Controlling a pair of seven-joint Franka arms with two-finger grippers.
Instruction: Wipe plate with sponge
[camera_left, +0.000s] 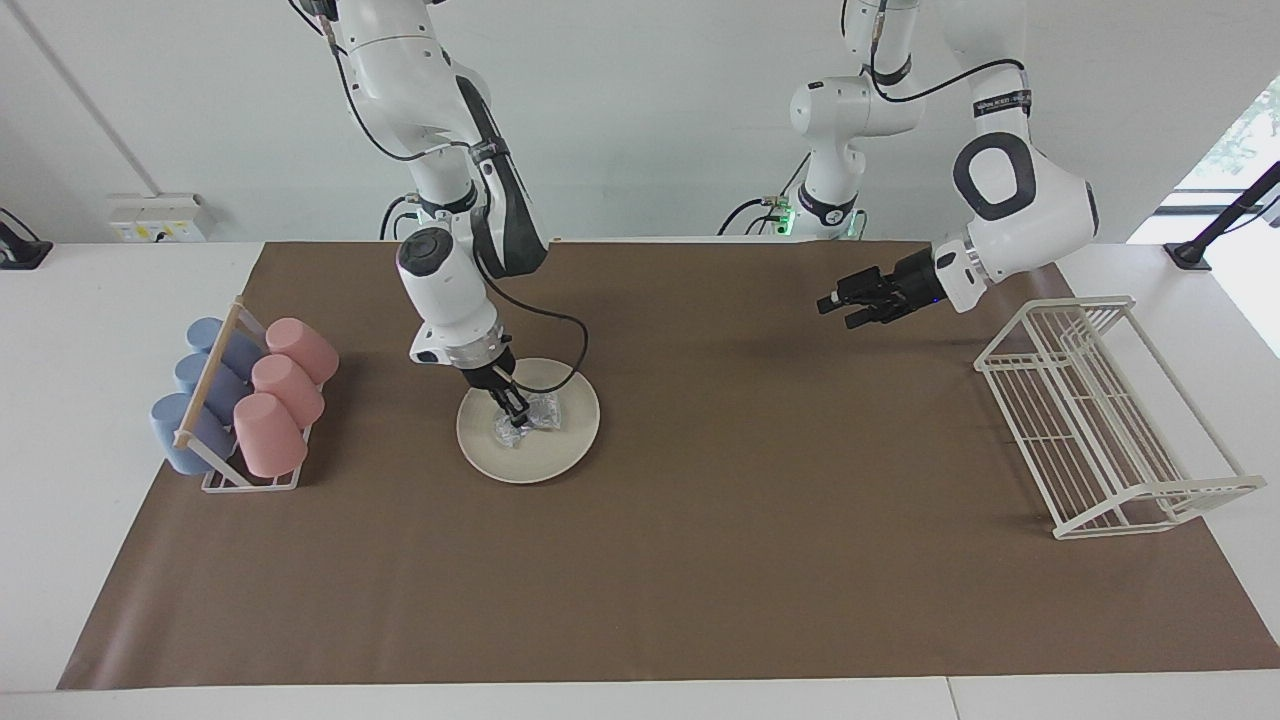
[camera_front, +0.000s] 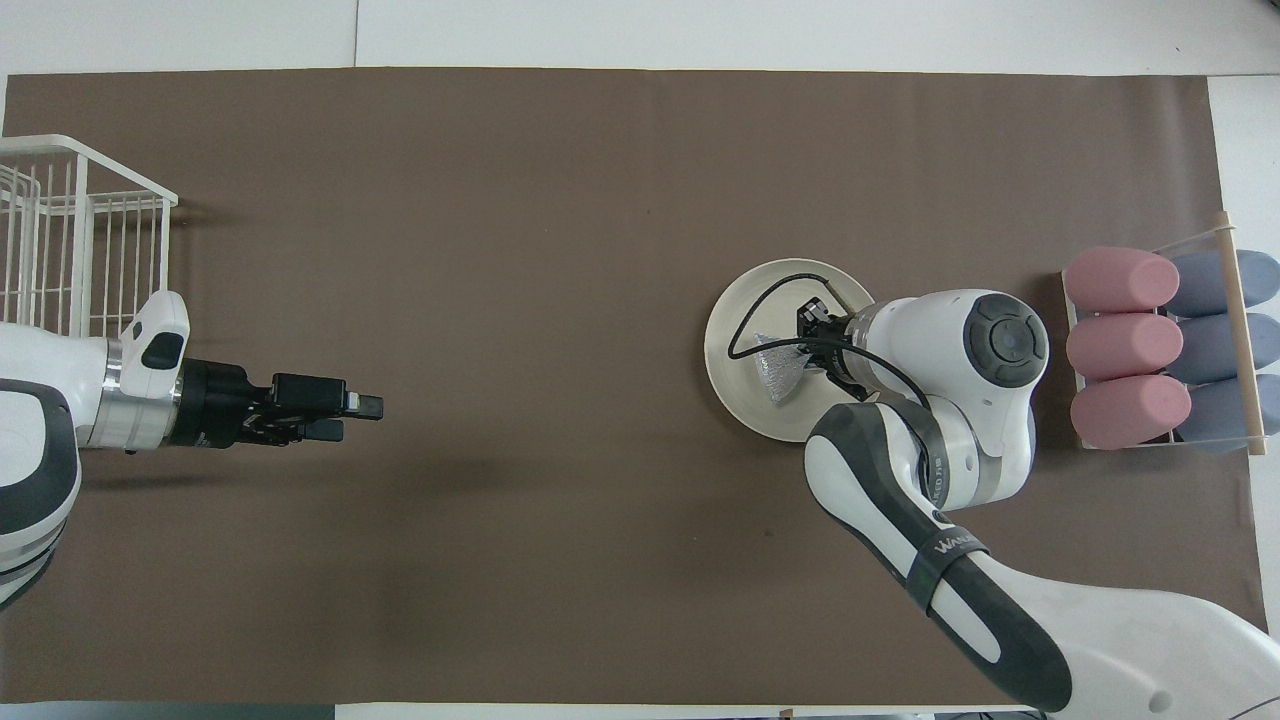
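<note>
Right gripper (camera_left: 515, 411) is clamped on the sponge (camera_left: 530, 415), pressing it flat onto the plate (camera_left: 545, 455) left of frame centre so it scrubs. Left gripper (camera_left: 835, 305) hangs released upper right, waiting.

Hidden under the right arm's wrist in the overhead view: part of the plate (camera_front: 745, 340) toward the cup rack (camera_front: 1240, 340). Cut off by that view's edge: the white wire rack (camera_front: 60, 230). Partly covered by the right pincer (camera_left: 517, 412): the sponge (camera_left: 540, 412).
</note>
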